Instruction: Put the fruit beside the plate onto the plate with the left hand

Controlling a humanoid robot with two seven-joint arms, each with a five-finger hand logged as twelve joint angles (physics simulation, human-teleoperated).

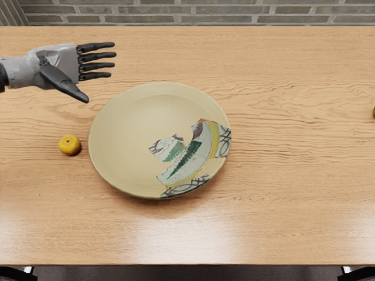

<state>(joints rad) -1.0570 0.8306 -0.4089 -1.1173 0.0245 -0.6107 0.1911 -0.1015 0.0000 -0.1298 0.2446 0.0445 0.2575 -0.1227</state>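
A small round yellow-orange fruit (70, 145) lies on the wooden table just left of a large cream plate (135, 126) with a painted patch on its right side. Nothing lies on the plate. My left hand (88, 67) reaches in from the left edge, hovering above the table behind and slightly right of the fruit, well apart from it. Its fingers are stretched out straight toward the right, thumb angled down, holding nothing.
A sliver of a yellowish object (373, 112) shows at the right edge of the table. A brick wall runs behind the table's far edge. The table's front edge (187, 263) runs along the bottom of the view.
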